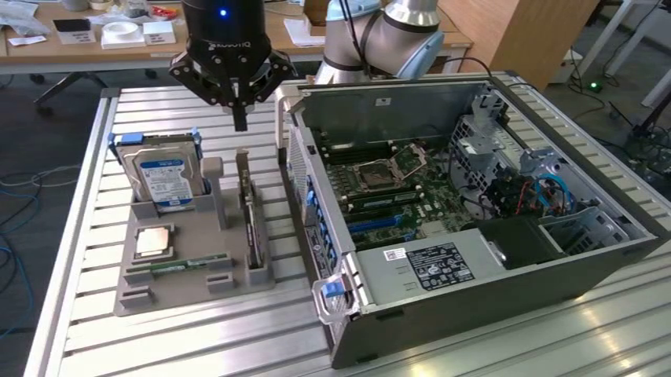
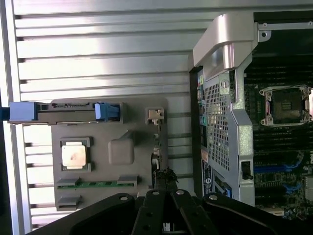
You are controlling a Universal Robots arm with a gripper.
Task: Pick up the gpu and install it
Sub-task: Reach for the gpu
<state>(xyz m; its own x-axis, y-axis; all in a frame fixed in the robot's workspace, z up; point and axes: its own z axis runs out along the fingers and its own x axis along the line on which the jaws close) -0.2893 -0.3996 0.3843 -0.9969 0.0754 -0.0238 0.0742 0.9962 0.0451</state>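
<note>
hovering over the middle of the gpu (image 1: 251, 220) with 1 gripper (image 1: 240, 123), fingers pinched flat together, gripping nothing, clear of the card. gpu standing on its long edge in the grey holder (image 1: 168, 297) on the slatted table (image 1: 157, 345), just beside the open computer case (image 1: 472, 314) on the exterior view's right. seen edge-on in the wrist view as a thin dark line (image 2: 156, 147), in line with the gripper (image 2: 165, 182).

probable trouble from here:
- descending with the fingers shut: likely to hit the card's top edge instead of straddling it, tipping it or jamming it in the holder's slots.
- closing off-centre on so thin and tall a card: likely to let it swing in the grip and bind on the way up.
- very little room on the case side: easy to snag the wide gripper body on the case wall.
- lowering askew over the motherboard (image 1: 390, 182): risk of pressing beside a slot and stressing the board.
- drifting toward the exterior view's left: risk of clipping the hard drive (image 1: 166, 179), also standing upright.

counted:
- 1 gpu
- 1 hard drive
- 1 cpu (image 1: 154, 241)
- 1 ram stick (image 1: 181, 265) lying in the holder
- 1 holder
- 1 case, side panel off
</note>
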